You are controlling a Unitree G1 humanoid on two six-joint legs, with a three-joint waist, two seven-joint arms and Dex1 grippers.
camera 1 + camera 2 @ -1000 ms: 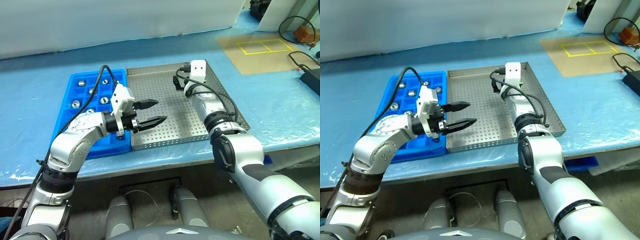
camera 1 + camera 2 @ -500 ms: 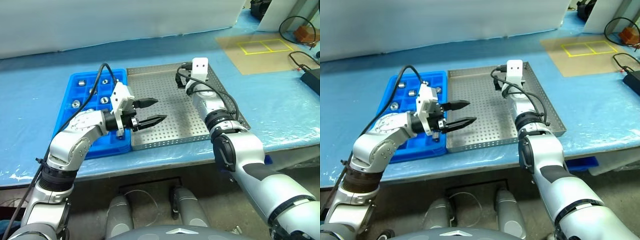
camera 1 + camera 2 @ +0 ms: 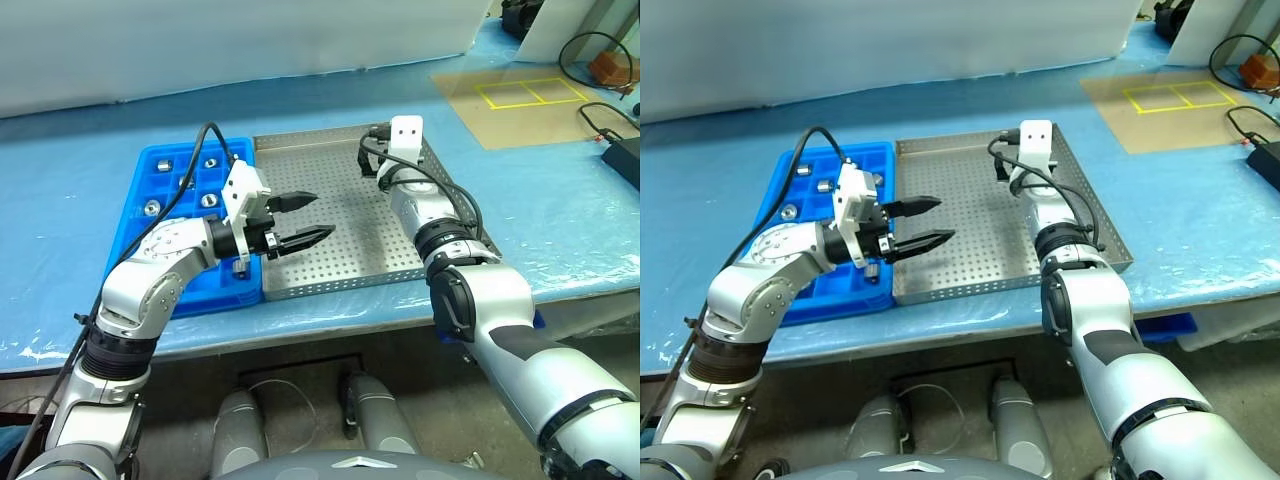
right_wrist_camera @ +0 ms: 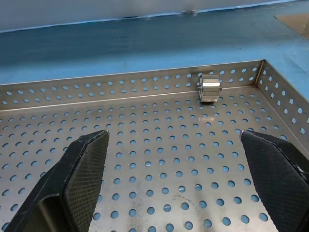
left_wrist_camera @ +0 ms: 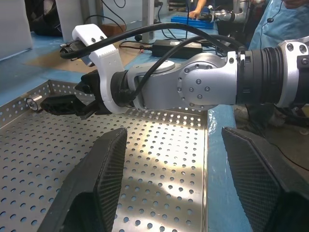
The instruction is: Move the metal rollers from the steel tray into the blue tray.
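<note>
Rollers already sit in the blue tray (image 3: 150, 215) at left of the head view; one metal roller (image 4: 209, 87) lies against the steel tray's (image 3: 330, 270) far rim. Right gripper (image 4: 178, 183), fingers spread wide and empty, faces it, apparently lined up to grasp. Left gripper (image 3: 300, 220) hovers half-open, holding nothing.

Blue tray (image 3: 160, 160) sits left of the steel tray (image 3: 340, 250) (edges touching), holding rollers (image 3: 152, 208).

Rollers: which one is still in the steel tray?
The roller against the steel tray's far rim, near its corner, ahead of the right gripper. The others sit in blue tray compartments.
</note>
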